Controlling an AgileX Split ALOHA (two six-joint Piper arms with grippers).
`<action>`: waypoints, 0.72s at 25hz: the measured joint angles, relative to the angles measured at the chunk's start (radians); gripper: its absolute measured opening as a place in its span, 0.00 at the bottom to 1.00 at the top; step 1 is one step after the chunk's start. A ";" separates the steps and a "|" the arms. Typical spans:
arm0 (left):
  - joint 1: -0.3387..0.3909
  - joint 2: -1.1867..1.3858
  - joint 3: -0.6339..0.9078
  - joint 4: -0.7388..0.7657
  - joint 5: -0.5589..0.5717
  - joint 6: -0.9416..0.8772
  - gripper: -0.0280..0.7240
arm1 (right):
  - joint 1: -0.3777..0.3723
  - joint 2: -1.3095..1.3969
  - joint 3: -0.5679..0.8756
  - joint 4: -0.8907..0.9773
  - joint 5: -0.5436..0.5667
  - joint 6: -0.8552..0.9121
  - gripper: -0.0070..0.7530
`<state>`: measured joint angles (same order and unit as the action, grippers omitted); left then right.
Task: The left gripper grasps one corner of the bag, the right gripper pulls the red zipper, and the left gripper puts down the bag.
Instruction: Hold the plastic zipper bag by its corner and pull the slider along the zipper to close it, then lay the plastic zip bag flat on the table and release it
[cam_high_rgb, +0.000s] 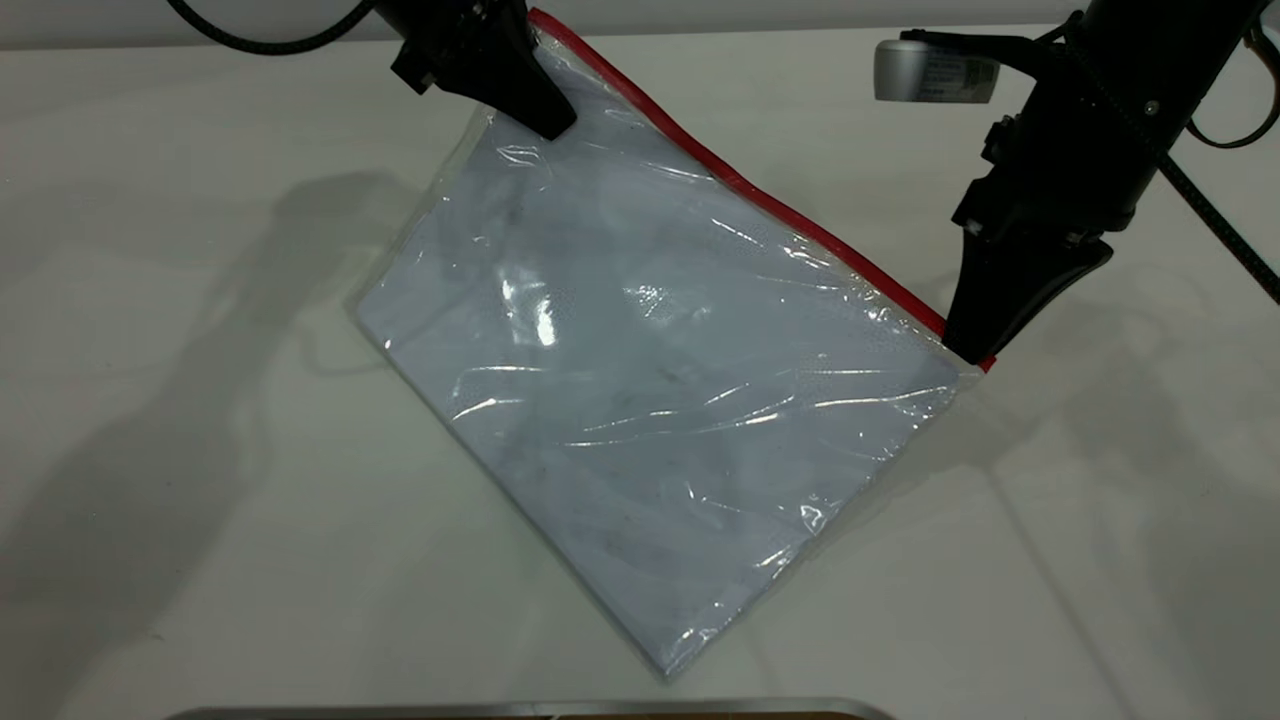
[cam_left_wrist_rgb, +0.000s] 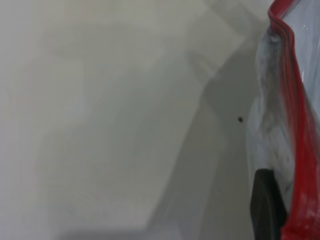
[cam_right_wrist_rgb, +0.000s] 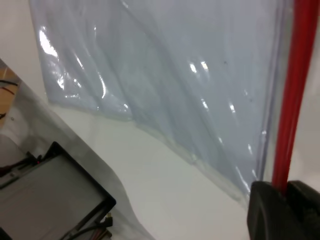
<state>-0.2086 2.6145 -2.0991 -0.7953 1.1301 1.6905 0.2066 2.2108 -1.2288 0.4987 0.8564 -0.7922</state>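
While left pincer (cam_high_rgb: 552, 120) grips bag (cam_high_rgb: 640, 400), right pincer (cam_high_rgb: 968, 350) pinches red zipper (cam_high_rgb: 760, 195).

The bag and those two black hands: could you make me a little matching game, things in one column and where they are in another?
Things:
1. left hand
2. right hand
3. red zipper
4. table

Places:
A. along the bag's far long edge
B. under everything
C. clamped on the zipper's right end
D. clamped on the bag's far corner

Pairs: 1-D, 2-C, 3-A, 4-B
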 joint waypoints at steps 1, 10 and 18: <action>0.000 0.000 0.000 0.002 0.000 0.000 0.11 | 0.000 0.000 0.000 -0.001 -0.004 0.007 0.09; -0.002 -0.001 0.000 0.063 -0.030 -0.046 0.35 | -0.002 0.000 0.000 -0.012 -0.091 0.003 0.49; -0.011 -0.015 -0.001 0.263 -0.174 -0.291 0.80 | -0.002 -0.035 0.003 -0.008 -0.327 0.001 0.72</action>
<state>-0.2198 2.5997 -2.0998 -0.5327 0.9565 1.3991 0.2047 2.1760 -1.2257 0.4906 0.5297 -0.7912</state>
